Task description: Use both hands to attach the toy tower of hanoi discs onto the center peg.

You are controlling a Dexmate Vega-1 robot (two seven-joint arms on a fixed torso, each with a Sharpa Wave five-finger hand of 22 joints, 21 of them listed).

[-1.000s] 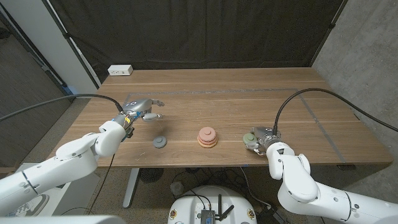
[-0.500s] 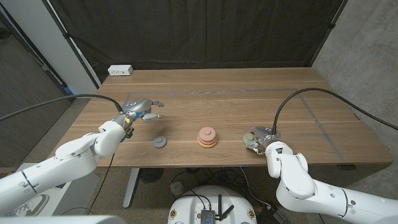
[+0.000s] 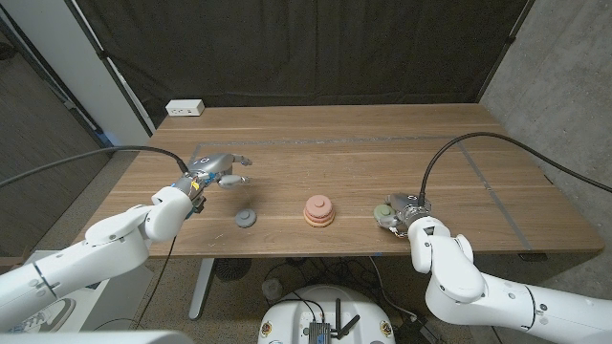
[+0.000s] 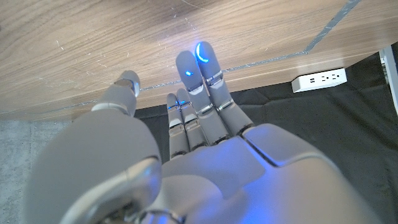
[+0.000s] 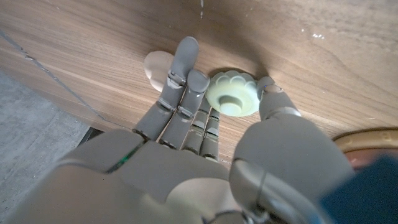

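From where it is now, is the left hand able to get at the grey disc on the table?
Probably yes. The left hand is open and holds nothing, and the grey disc lies alone on bare table just nearer the front edge, with nothing between them.

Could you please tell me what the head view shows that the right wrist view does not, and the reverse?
Head view alone: the left hand raised over the table with its fingers spread, holding nothing; the grey disc lying on the wood; the full pink and orange stack on the center peg; a white power strip at the table's far edge.

Right wrist view alone: the pale green disc's scalloped rim and raised hub, and a pale beige piece beside the fingers.

Both: the right hand at the green disc, thumb and fingers on either side, and the wooden table.
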